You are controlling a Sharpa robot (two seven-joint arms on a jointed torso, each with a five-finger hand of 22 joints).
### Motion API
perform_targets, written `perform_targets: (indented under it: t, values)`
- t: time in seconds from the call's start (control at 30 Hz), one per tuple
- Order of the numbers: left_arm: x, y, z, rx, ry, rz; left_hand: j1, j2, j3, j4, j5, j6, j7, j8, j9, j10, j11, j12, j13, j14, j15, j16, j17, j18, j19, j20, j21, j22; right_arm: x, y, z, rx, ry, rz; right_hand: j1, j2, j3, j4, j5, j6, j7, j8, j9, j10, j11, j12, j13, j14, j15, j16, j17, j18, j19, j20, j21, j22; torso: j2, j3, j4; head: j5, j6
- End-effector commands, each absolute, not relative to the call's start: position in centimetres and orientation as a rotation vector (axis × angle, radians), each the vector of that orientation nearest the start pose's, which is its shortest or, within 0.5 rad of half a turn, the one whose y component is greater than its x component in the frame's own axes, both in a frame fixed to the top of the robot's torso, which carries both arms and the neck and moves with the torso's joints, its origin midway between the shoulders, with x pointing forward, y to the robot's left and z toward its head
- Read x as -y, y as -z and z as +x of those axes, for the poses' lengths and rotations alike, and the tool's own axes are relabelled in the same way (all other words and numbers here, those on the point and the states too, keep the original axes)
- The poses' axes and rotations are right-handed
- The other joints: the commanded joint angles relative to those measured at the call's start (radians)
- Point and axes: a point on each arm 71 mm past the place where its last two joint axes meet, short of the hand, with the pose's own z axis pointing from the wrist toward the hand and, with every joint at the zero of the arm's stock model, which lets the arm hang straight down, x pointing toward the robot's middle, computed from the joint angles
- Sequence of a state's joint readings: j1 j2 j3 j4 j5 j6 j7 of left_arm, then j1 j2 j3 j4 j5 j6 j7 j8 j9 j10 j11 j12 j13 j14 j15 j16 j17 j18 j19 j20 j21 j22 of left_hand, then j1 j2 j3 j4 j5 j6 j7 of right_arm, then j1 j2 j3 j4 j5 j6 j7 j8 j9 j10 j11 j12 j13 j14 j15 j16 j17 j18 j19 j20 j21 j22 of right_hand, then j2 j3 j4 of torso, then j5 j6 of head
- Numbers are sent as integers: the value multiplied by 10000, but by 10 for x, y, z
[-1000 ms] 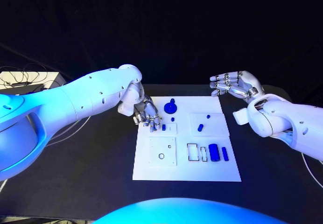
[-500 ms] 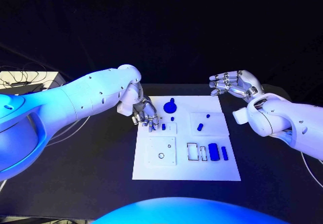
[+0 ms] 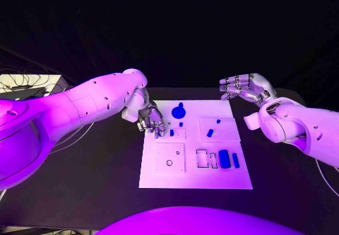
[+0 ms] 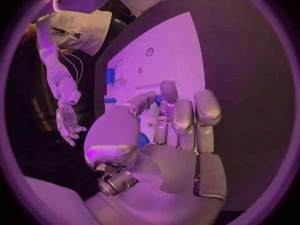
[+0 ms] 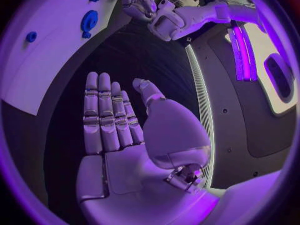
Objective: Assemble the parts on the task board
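**Left hand at the board's far-left corner, right hand idle off the board**

From the head view, the white board (image 3: 196, 171) lies in the middle of the black table (image 3: 99, 171). The left hand (image 3: 152, 120) hangs over the board's far-left part, fingers pointing down, their tips just beside a small blue peg (image 3: 172, 132). Whether it grips anything cannot be told here. The left wrist view shows the same hand (image 4: 169, 135) from behind: fingers side by side and curled, thumb bent across toward them, a bit of blue showing by the thumb; a hold on it cannot be confirmed.

The right hand (image 3: 244, 88) is raised beyond the board's far-right corner, well apart from the parts. In the right wrist view the hand (image 5: 119, 130) lies flat and empty, fingers straight and together, thumb out to the side.

On the board, the head view shows a round blue disc (image 3: 179, 112) near the far edge, a short blue pin (image 3: 209, 132) to the right of centre, and a blue block (image 3: 224, 159) with a thinner bar (image 3: 235, 160) beside it near two rectangular slots. The right wrist view picks up the disc (image 5: 89, 21) as toothed, like a gear.
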State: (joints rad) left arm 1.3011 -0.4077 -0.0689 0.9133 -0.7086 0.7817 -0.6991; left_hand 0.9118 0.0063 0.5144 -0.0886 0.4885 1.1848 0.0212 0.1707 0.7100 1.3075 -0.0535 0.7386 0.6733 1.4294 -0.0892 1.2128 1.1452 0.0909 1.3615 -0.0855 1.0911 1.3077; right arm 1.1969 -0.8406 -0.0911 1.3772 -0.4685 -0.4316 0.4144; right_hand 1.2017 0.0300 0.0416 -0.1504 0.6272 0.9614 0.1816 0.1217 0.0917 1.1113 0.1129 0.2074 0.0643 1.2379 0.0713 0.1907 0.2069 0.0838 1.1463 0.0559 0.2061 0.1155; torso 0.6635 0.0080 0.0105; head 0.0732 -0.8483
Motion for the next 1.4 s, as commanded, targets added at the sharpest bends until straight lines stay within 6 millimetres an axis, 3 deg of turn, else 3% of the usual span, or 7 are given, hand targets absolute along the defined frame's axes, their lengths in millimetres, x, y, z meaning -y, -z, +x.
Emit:
perform_targets:
  t: [0.03,1.4]
  values:
    - [-162,234,543,-29346,2993,-938,134,20,1965,-1948,69,60,-3,-39,8,4,-53,41,-6,37,-7,30,-3,-144,19,-53,36,217,248,195,505,-14364,-12108,6193,-22,-69,7,-78,33,-7,59,-36,-10,80,21,-62,-14,-46,-18,-38,-11,-144,-99,0,33,15,4,5,-4,5,-4]
    - [-156,235,546,-28719,3382,-1613,104,59,1946,-1946,53,52,4,-64,52,4,-58,48,5,38,-19,53,6,-140,28,-70,30,199,247,194,505,-14384,-12122,6142,-35,-45,14,-141,35,-6,60,-36,-11,83,21,-73,-14,-48,-18,-44,-20,-143,-127,1,58,41,0,4,5,-10,-3]
